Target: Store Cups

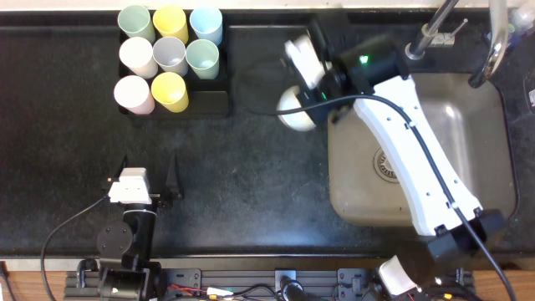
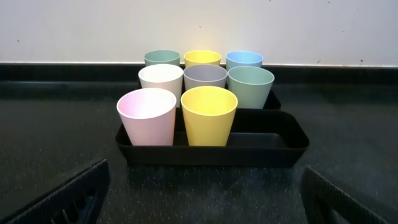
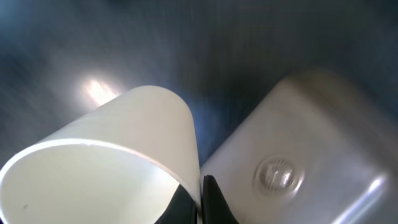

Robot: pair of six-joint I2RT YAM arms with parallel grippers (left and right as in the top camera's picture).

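Note:
A black tray (image 1: 213, 102) (image 2: 280, 140) at the back left holds several upright cups in green, yellow, blue, white, grey and pink; its front-right slot is bare. My right gripper (image 1: 320, 94) (image 3: 199, 202) is shut on the rim of a white cup (image 1: 296, 109) (image 3: 118, 168), which it holds tilted above the counter between the tray and the sink. Near the front left my left gripper (image 1: 142, 177) (image 2: 205, 214) stands open and empty, facing the tray from a distance, with the pink cup (image 2: 147, 116) and a yellow cup (image 2: 209, 114) nearest to it.
A steel sink (image 1: 493, 109) (image 3: 323, 143) is set into the dark counter at the right, with a faucet (image 1: 435, 29) behind it. A white wall (image 2: 199, 25) rises behind the tray. Bare counter (image 1: 251, 184) lies between the tray and the arms' bases.

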